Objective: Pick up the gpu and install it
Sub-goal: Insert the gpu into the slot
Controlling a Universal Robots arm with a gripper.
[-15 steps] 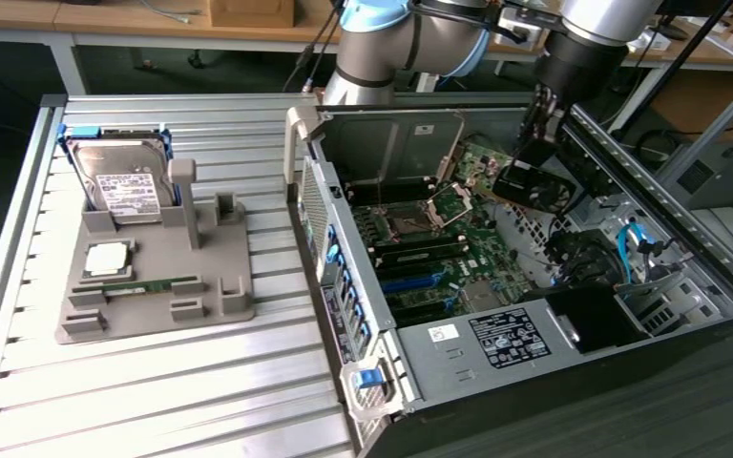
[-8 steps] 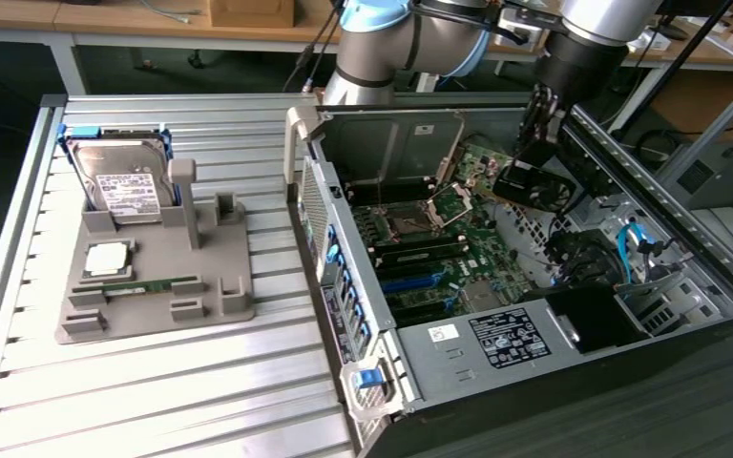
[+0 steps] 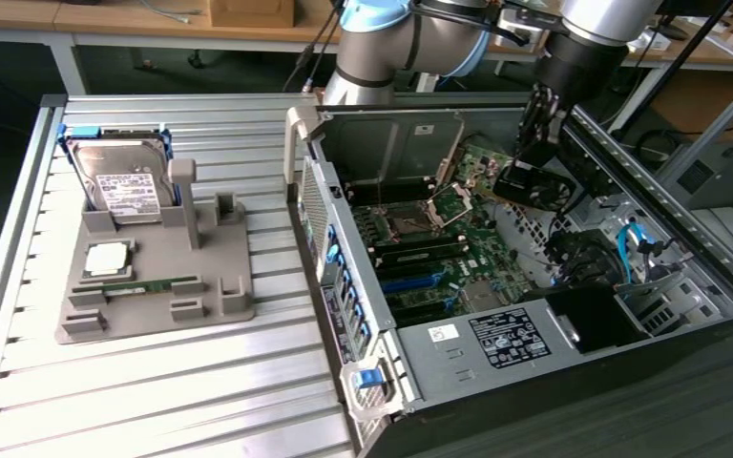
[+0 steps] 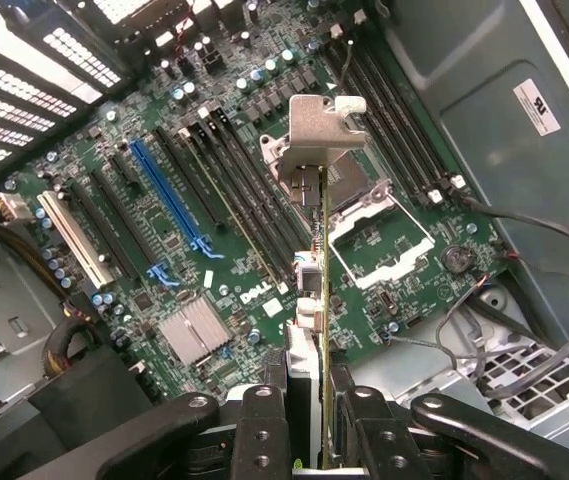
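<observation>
The gpu (image 3: 534, 187), a dark card with a roundish cooler, hangs inside the open computer case (image 3: 380, 382), above the green motherboard (image 3: 450, 243). My gripper (image 3: 534, 143) is shut on its upper edge. In the wrist view the gpu (image 4: 319, 230) is seen edge-on, its silver end bracket (image 4: 321, 122) at the top of the picture. The black fingers (image 4: 262, 430) of my gripper (image 4: 314, 415) press on both faces of the card. Below it lie the motherboard (image 4: 234, 290), its blue slot (image 4: 169, 195) and several black slots; the card touches none of them.
A grey fixture (image 3: 150, 315) on the slatted table holds a silver hard drive (image 3: 125, 186), a processor (image 3: 108, 256) and a green memory stick (image 3: 137, 284). Inside the case are blue cables (image 3: 634, 243), black wiring (image 4: 524, 225), a heatsink (image 4: 196, 330) and the power supply (image 3: 510, 339).
</observation>
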